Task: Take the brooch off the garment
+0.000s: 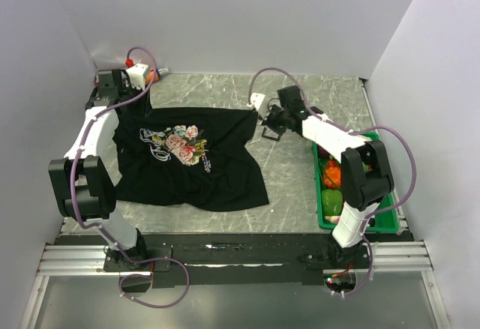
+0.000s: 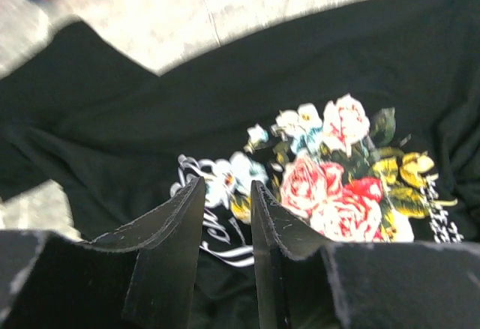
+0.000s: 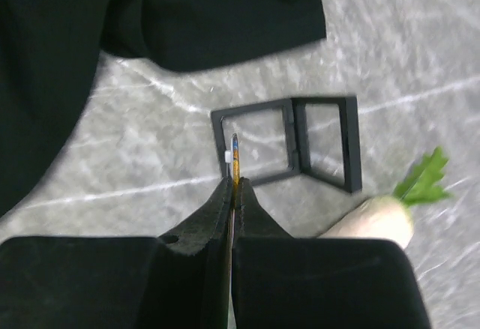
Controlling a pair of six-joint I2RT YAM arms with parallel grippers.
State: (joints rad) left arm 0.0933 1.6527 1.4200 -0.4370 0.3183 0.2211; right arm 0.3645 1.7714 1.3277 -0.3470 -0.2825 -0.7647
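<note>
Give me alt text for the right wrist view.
The right gripper, shut, pinches a thin yellowish-gold brooch edge-on over an open black box on the grey marbled table. A black T-shirt fills the upper left; a white vegetable lies lower right.

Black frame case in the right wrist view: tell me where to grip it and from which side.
Come from straight above and pinch the right-hand frame's outer rail. The case lies open with its right-hand frame tilted up off the table, so only its thin rails offer a bite. The right gripper must first release the brooch.
</note>
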